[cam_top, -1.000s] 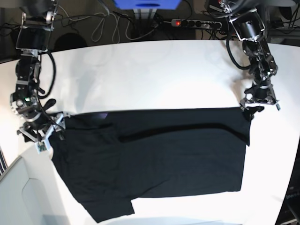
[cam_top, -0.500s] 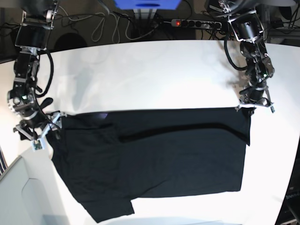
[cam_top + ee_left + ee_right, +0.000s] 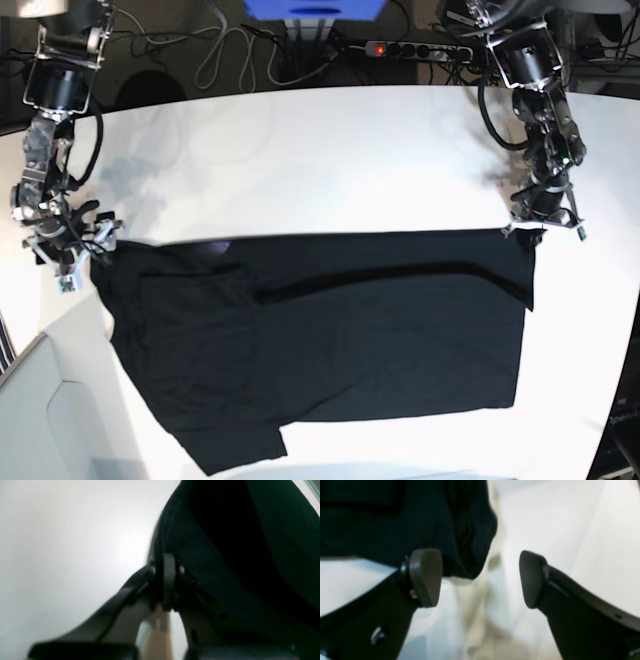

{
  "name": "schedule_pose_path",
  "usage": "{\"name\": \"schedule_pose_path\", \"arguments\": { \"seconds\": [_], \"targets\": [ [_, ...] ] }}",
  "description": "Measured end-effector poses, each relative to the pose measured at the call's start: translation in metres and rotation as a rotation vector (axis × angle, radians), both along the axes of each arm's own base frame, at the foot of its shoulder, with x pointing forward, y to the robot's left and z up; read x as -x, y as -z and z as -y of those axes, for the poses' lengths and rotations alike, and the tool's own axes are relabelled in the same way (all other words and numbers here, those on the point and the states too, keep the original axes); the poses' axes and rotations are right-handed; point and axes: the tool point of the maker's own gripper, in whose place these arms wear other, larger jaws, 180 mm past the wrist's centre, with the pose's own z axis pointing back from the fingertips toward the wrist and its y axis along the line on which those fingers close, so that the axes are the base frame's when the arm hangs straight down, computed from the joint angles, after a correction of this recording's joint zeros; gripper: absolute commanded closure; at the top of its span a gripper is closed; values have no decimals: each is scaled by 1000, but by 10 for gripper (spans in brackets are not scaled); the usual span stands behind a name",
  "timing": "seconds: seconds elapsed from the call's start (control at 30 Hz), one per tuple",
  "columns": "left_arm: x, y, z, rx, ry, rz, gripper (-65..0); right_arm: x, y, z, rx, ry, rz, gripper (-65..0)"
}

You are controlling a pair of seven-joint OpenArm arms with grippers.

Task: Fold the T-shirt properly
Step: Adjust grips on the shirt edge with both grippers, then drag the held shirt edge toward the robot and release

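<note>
A big white table (image 3: 340, 160) is seen, with a dark floor behind it where cables (image 3: 225, 45) and a power strip (image 3: 415, 48) with a red light are lying. A blue box (image 3: 313, 9) is seen at the far edge. The T-shirt (image 3: 330, 330) is spread flat on the near part of the table, plain black side up, with a long crease across it and one sleeve sticking out at the bottom. The left gripper (image 3: 540, 222) is pressed tight on a corner of the T-shirt, with cloth pinched between its fingers (image 3: 169, 580). The right gripper (image 3: 75, 255) is held wide apart at the other top corner, and the cloth (image 3: 460, 530) is seen just beyond its fingers (image 3: 426, 576).
</note>
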Motion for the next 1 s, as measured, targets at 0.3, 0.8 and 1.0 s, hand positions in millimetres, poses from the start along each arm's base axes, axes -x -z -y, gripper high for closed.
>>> {"name": "schedule_pose_path", "arguments": {
  "seconds": [0.3, 0.8, 1.0],
  "targets": [
    [6, 2, -1, -5, 0, 2, 0, 2, 16, -8, -62, -35, 3, -152],
    [28, -31, 5, -121, 75, 2, 0, 7, -35, -7, 107, -165, 4, -2],
    [3, -80, -1, -159, 132, 31, 0, -19, -82, 3, 195, -171, 61, -2]
  ]
}}
